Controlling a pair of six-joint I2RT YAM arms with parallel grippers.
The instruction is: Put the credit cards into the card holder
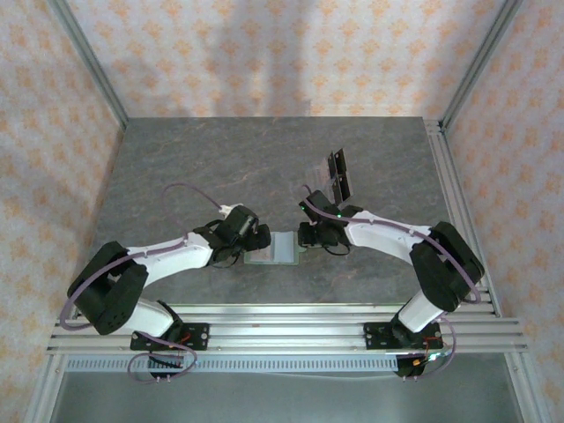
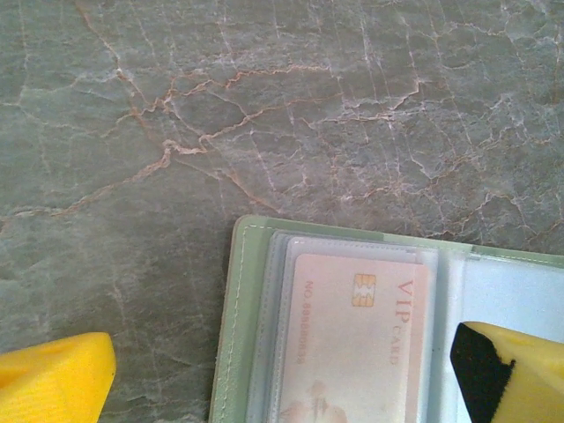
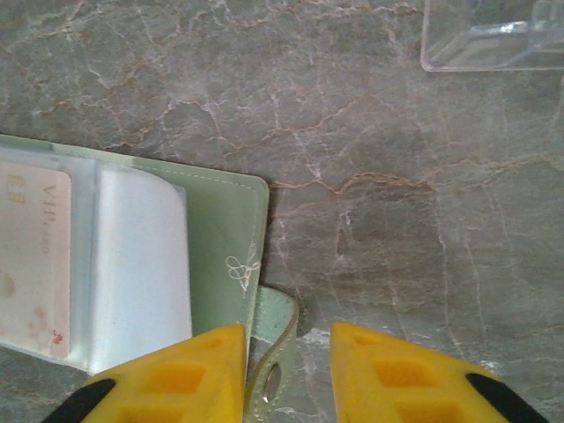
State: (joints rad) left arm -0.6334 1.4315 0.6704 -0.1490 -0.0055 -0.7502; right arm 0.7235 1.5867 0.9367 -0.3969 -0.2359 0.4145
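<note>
The sage-green card holder [image 1: 280, 248] lies open on the table between both grippers. In the left wrist view its clear sleeves [image 2: 352, 335] hold a pale pink VIP card [image 2: 352, 344]. My left gripper [image 2: 282, 388] is open, its yellow fingers [image 2: 53, 379] spread wide across the holder's left half. My right gripper [image 3: 286, 379] is closing at the holder's right edge [image 3: 225, 229], with the closing tab [image 3: 275, 344] between its fingers, close to the left one. Black credit cards [image 1: 338, 174] stand in a clear stand behind the right gripper [image 1: 306, 236].
The clear plastic stand [image 3: 493, 40] sits on the grey marble table [image 1: 220, 167] just beyond the right gripper. Aluminium frame rails [image 1: 454, 194] run along the right side and the near edge.
</note>
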